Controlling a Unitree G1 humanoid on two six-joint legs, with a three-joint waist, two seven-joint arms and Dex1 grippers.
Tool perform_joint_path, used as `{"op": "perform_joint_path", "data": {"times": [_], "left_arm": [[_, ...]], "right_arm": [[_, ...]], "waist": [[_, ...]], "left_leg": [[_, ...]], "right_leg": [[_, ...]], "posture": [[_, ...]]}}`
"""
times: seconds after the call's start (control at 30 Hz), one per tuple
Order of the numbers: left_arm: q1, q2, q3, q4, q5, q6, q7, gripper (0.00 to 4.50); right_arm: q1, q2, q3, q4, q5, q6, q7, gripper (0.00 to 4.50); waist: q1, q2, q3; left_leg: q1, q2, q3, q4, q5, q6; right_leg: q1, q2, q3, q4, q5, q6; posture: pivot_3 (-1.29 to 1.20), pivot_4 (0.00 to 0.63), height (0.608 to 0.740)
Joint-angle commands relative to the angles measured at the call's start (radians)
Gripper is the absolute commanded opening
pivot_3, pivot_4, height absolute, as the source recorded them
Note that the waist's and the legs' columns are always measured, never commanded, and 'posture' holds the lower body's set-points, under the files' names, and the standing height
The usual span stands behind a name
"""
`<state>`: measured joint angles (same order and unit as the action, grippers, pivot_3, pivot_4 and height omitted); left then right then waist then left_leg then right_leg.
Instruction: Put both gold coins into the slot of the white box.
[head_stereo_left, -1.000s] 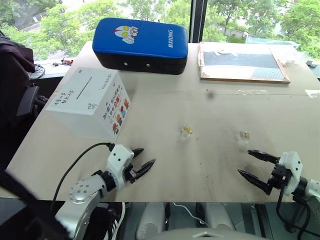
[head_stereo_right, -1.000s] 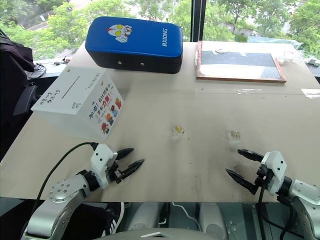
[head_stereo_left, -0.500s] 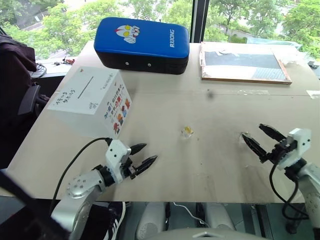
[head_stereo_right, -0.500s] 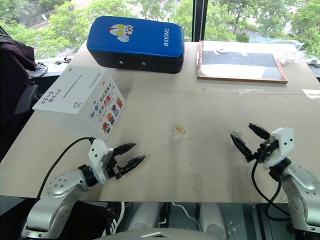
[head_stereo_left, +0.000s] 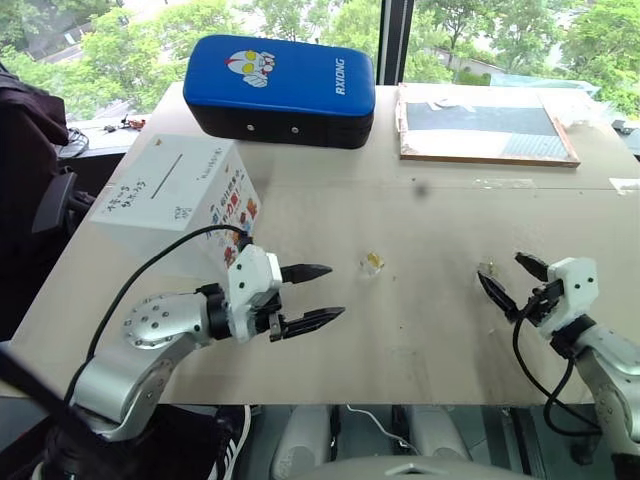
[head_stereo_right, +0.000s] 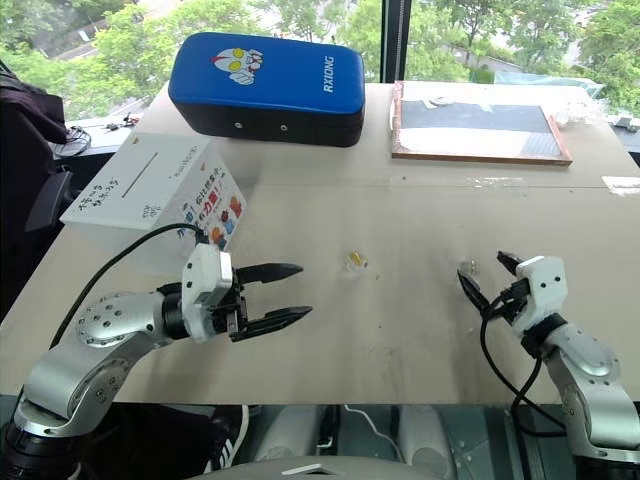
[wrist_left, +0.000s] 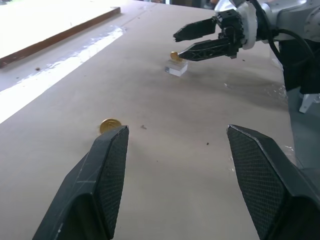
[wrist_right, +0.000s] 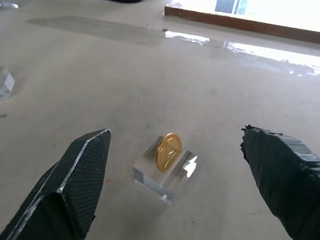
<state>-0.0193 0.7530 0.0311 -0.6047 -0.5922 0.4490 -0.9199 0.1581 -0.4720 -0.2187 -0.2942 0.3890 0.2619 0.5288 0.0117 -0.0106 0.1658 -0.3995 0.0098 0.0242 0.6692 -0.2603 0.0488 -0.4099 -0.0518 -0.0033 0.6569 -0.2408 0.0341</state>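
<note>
Nothing in yet — both gold coins (head_stereo_left: 375, 262) (wrist_right: 168, 151) sit mid-desk toward the near edge, on small clear stands (wrist_right: 165, 184). My right pincer (head_stereo_right: 487, 277) gapes around one, my left pincer (head_stereo_left: 318, 293) open, empty. White box (head_stereo_left: 180, 205) near the left edge, slot (head_stereo_left: 167, 169) up.

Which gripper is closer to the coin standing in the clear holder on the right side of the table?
Right. The right gripper is open around that coin; the left gripper is far across the table.
</note>
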Motion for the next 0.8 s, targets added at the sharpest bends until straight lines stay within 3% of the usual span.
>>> {"op": "perform_joint_path", "data": {"times": [0.03, 0.13, 0.17, 0.3, 0.57, 0.7, 0.8], "left_arm": [[-0.014, 0.015, 0.009, -0.042, -0.006, 0.009, 0.006, 3.19], [-0.017, 0.020, 0.009, -0.046, -0.002, 0.017, 0.012, 3.19], [-0.017, 0.021, 0.009, -0.047, -0.001, 0.019, 0.013, 3.19], [-0.015, 0.025, 0.004, -0.055, 0.008, 0.028, 0.016, 3.19], [-0.053, -0.020, 0.005, -0.053, -0.028, 0.062, 0.067, 3.19], [-0.119, -0.217, 0.058, -0.032, -0.228, 0.168, 0.286, 3.19], [-0.140, -0.311, 0.077, -0.023, -0.329, 0.221, 0.393, 3.19]], "right_arm": [[-0.006, -0.005, 0.011, -0.005, -0.022, 0.007, -0.006, 3.61], [-0.018, 0.002, 0.009, 0.008, -0.040, -0.001, -0.020, 2.43], [-0.022, 0.006, 0.007, 0.011, -0.038, -0.001, -0.022, 1.77], [-0.030, 0.004, 0.006, 0.019, -0.040, -0.010, -0.016, 0.09], [-0.045, 0.024, -0.025, 0.001, 0.007, -0.022, -0.004, 0.09], [-0.062, 0.060, -0.034, -0.113, 0.227, 0.074, 0.049, 0.09], [-0.083, 0.066, -0.028, -0.192, 0.369, 0.186, 0.022, 0.09]], "waist": [[0.000, 0.000, 0.000], [0.000, 0.000, 0.000], [0.000, 0.000, 0.000], [0.000, 0.000, 0.000], [0.001, 0.000, 0.000], [0.002, 0.000, 0.000], [-0.002, -0.001, 0.000]], "left_leg": [[0.000, 0.000, 0.000, 0.000, 0.000, 0.000], [0.000, 0.000, 0.000, 0.000, 0.000, 0.000], [0.000, 0.000, 0.000, 0.000, 0.000, 0.000], [0.000, 0.000, 0.000, 0.000, 0.000, 0.000], [0.000, 0.000, 0.000, 0.000, 0.000, 0.000], [0.000, 0.000, 0.000, 0.001, 0.000, 0.000], [0.000, 0.000, -0.001, 0.001, 0.000, 0.000]], "right_leg": [[0.000, 0.000, 0.000, 0.000, 0.000, 0.000], [0.000, 0.000, 0.000, 0.000, 0.000, 0.000], [0.000, 0.000, 0.000, 0.000, 0.000, 0.000], [0.000, 0.000, 0.000, 0.000, 0.000, 0.000], [0.000, 0.001, 0.000, 0.000, 0.000, 0.000], [0.000, 0.000, 0.000, 0.000, 0.002, 0.004], [0.000, -0.001, 0.001, 0.001, 0.003, 0.004]], "posture": [[0.00, 0.150, 0.740], [0.00, 0.150, 0.740], [0.00, 0.150, 0.740], [0.00, 0.150, 0.740], [0.00, 0.150, 0.740], [0.00, 0.150, 0.740], [0.00, 0.150, 0.740]]}}
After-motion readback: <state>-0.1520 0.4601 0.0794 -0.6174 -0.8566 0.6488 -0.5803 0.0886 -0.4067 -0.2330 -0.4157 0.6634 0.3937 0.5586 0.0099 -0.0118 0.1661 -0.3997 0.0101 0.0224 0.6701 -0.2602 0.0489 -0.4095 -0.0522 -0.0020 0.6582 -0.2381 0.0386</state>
